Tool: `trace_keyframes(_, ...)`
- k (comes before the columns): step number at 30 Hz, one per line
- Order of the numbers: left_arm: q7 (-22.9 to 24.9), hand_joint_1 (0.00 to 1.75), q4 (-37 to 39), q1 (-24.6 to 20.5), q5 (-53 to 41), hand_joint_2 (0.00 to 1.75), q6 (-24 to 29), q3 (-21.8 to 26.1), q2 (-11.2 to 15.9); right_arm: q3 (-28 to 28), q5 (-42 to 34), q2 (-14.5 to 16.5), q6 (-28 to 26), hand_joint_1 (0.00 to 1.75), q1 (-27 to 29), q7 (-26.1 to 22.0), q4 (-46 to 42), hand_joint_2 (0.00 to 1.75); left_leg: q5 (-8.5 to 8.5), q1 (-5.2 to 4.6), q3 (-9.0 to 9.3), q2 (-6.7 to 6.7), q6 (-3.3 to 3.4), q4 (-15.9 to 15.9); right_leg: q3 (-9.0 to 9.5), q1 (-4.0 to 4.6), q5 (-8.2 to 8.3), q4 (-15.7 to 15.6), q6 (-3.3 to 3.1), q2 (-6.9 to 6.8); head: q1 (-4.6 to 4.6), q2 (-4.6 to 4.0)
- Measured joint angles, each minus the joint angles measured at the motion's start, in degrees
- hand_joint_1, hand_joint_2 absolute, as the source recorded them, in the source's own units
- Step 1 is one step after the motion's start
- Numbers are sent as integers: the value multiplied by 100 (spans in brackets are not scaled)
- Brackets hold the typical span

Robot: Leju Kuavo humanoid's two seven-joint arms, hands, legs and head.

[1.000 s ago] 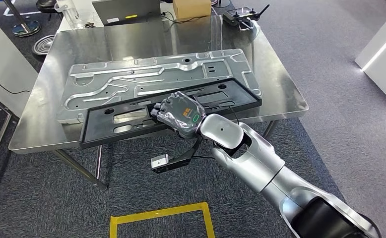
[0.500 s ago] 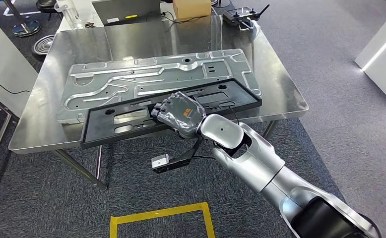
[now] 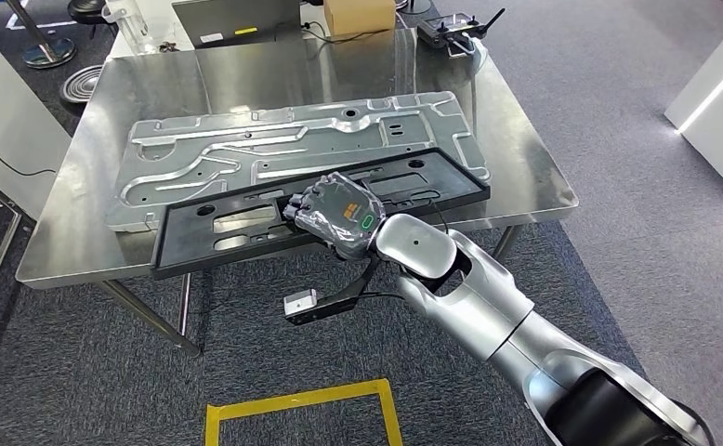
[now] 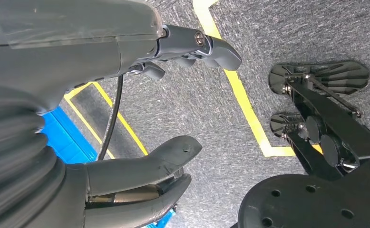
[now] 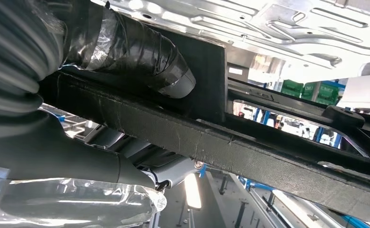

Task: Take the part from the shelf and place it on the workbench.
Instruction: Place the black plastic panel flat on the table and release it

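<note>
A steel workbench point(image 3: 525, 177) holds two flat parts: one large silver stamped panel point(image 3: 293, 144) lying flat, and one long black frame-shaped part point(image 3: 237, 228) lying partly over the panel's near side. The black part's left end juts past the workbench's near edge, over grey carpet. The right hand point(image 3: 335, 216) grips the black part at its near rim, thumb on one face and fingers on the other. Bare steel shows beyond the panel and at the right. The left hand point(image 4: 140, 118) hangs above the floor, holding nothing, fingers apart. One yellow tape outline point(image 3: 297, 409) marks the carpet near the robot.
</note>
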Motion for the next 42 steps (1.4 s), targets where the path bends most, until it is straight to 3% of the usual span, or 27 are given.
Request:
trace_keyframes(10,0,0,0,2,-26,175,0,17,2,0,-10,0,0,175,0,-3,29,175,-16,-25,-4,-1,25,19,3,-25,-5,-5,22,0,0,1)
trace_keyframes(16,0,0,0,-1,-26,175,0,20,3,0,-10,0,1,175,-1,-3,31,175,-50,-45,-6,9,104,54,19,-49,-24,-20,107,19,0,1)
trace_keyframes(18,-1,0,0,0,-26,175,0,21,3,-1,-10,-2,0,175,-5,-3,31,175,-27,-18,41,43,156,-10,3,-36,-85,59,144,-45,1,1)
trace_keyframes(20,-2,0,0,6,-27,175,0,22,1,-1,-13,-4,-1,175,-14,-4,31,175,-15,6,88,89,212,-63,-227,-20,-337,532,164,-190,2,0)
trace_keyframes(22,-2,0,0,10,-28,175,0,22,0,0,-14,-9,-1,175,-5,-5,35,175,-34,-1,98,122,239,-58,-664,-19,-644,1301,173,-271,1,0)
trace_keyframes(23,-1,0,0,11,-28,175,0,22,0,1,-14,-14,-1,175,6,-5,39,175,-51,-3,102,132,239,-50,-831,-20,-684,1554,174,-282,2,0)
trace_keyframes(24,0,0,0,12,-28,175,0,22,-1,1,-14,-19,0,175,15,-5,44,175,-73,-4,111,138,234,-40,-904,-19,-607,1607,170,-286,1,0)
trace_keyframes(25,0,0,0,12,-28,175,0,23,-1,1,-14,-22,0,175,19,-5,47,175,-99,-6,127,138,223,-25,-854,-18,-423,1429,156,-287,1,0)
trace_keyframes(27,0,0,0,11,-28,175,-1,25,-5,2,-14,-25,0,175,15,-6,49,175,-166,-16,169,136,197,12,-537,-2,1,705,101,-268,1,1)
trace_keyframes(28,0,0,0,8,-28,175,-2,27,-9,1,-15,-25,-1,175,11,-7,50,175,-197,-25,177,131,177,36,-391,5,121,387,76,-255,1,1)
trace_keyframes(29,-1,0,0,5,-28,175,-3,30,-13,2,-15,-25,-2,175,10,-8,51,175,-222,-27,178,124,152,51,-301,16,167,191,56,-245,1,1)
trace_keyframes(32,0,0,0,11,-31,175,-5,36,-10,2,-16,-23,-3,175,9,-9,49,175,-269,-7,186,120,54,44,-223,23,149,52,0,-258,4,1)
trace_keyframes(34,-1,0,0,13,-34,175,-7,36,-3,1,-18,-18,-5,175,2,-11,43,175,-382,-4,131,248,-17,220,-129,-11,146,-32,-54,-294,0,1)
trace_keyframes(35,-1,0,0,7,-36,175,-6,37,2,0,-18,-15,-7,175,-2,-12,42,175,-499,6,11,336,-53,476,-78,-29,134,-63,-76,-321,-2,1)
trace_keyframes(37,-1,0,0,-4,-31,175,-5,39,1,2,-19,-16,-7,175,2,-13,50,175,-756,44,-399,453,-130,1215,-5,-33,81,-74,-95,-367,-4,1)
trace_keyframes(38,-1,0,0,-3,-30,175,-5,39,1,3,-19,-18,-7,175,13,-14,56,175,-798,71,-590,478,-164,1503,30,-34,47,-72,-93,-386,-3,1)
trace_keyframes(39,0,0,0,3,-28,175,-6,40,0,5,-18,-18,-7,175,24,-14,61,175,-729,97,-697,494,-194,1600,68,-38,10,-68,-82,-401,-2,0)
trace_keyframes(40,0,0,0,11,-29,175,-7,40,0,7,-18,-18,-7,175,30,-14,64,175,-547,120,-697,507,-219,1476,112,-47,-31,-59,-67,-412,-2,1)
trace_keyframes(42,0,0,0,28,-28,175,-6,42,1,9,-18,-18,-7,175,30,-14,66,175,-59,148,-430,553,-264,750,208,-69,-129,-35,-12,-430,-2,1)
